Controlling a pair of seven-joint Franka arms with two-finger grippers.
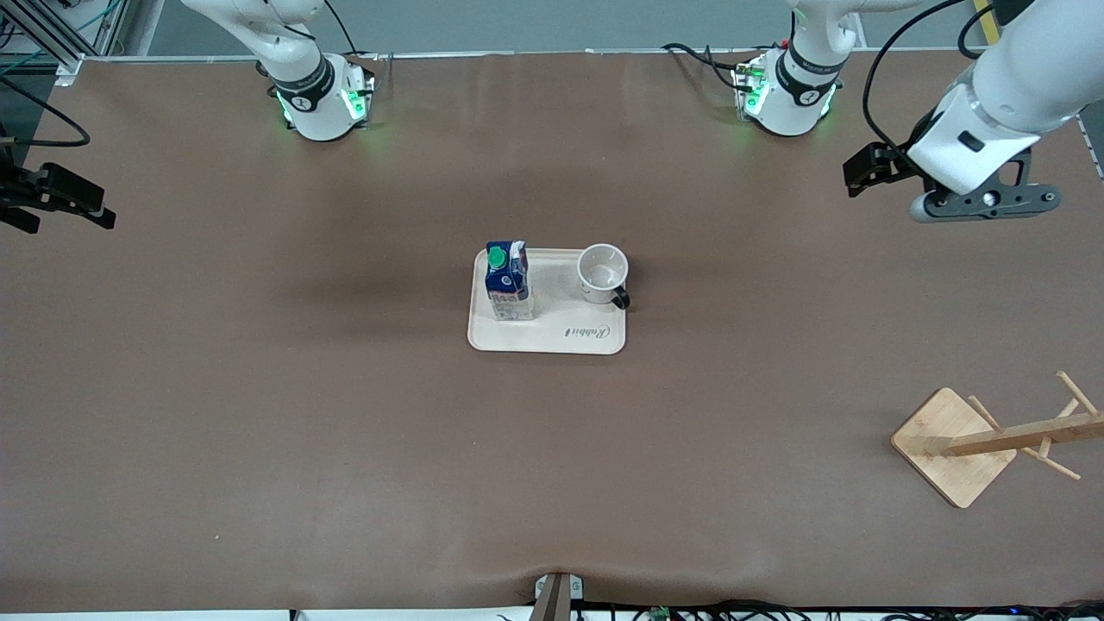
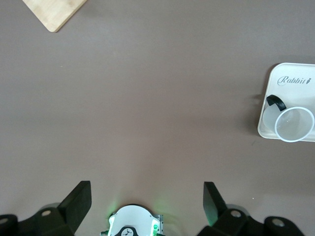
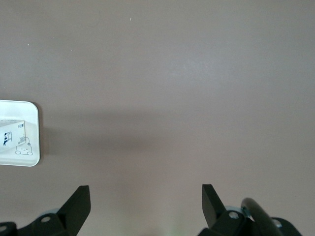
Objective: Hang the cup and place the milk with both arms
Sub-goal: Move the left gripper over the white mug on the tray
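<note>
— What do we have on the tray (image 1: 552, 338)?

— We see the milk (image 1: 507, 281) standing upright at the corner toward the right arm's end, and the cup (image 1: 603, 273), mouth up and with nothing in it, at the corner toward the left arm's end, its black handle at the tray's rim. They stand apart.

— And room around it?

— We see bare brown table (image 1: 259, 388) all round. The wooden rack (image 1: 992, 435) sits well apart, near the edge at the left arm's end.

— Our grippers?

— The left gripper (image 1: 862, 171) hangs over bare table at its end, fingers (image 2: 78, 201) spread wide, holding nothing. The right gripper (image 1: 52, 203) hangs at its table edge, likewise wide and empty.
</note>
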